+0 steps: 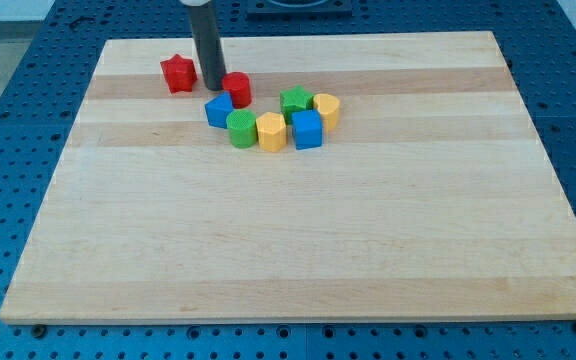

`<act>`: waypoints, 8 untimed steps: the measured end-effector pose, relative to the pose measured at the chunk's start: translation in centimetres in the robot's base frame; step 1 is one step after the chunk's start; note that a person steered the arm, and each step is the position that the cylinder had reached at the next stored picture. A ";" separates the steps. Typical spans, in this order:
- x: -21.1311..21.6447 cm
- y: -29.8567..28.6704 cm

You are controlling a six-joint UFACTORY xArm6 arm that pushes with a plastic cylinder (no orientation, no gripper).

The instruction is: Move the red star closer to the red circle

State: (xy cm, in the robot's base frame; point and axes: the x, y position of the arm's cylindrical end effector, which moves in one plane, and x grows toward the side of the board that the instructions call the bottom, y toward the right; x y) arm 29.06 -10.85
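Observation:
The red star (178,73) lies near the view's top left on the wooden board (298,250). The red circle (237,88) lies a short way to its right and slightly lower. My tip (212,86) stands between the two, close against the red circle's left side and a small gap to the right of the red star. The rod rises from there to the view's top edge.
Below and right of the red circle sits a cluster: a blue block (219,110), a green circle (241,129), a yellow hexagon (271,131), a blue cube (307,129), a green star (295,100) and a yellow block (326,109).

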 end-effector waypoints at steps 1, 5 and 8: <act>0.0 1.1; 1.5 -3.5; 4.0 -16.0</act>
State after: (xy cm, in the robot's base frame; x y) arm 33.03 -26.85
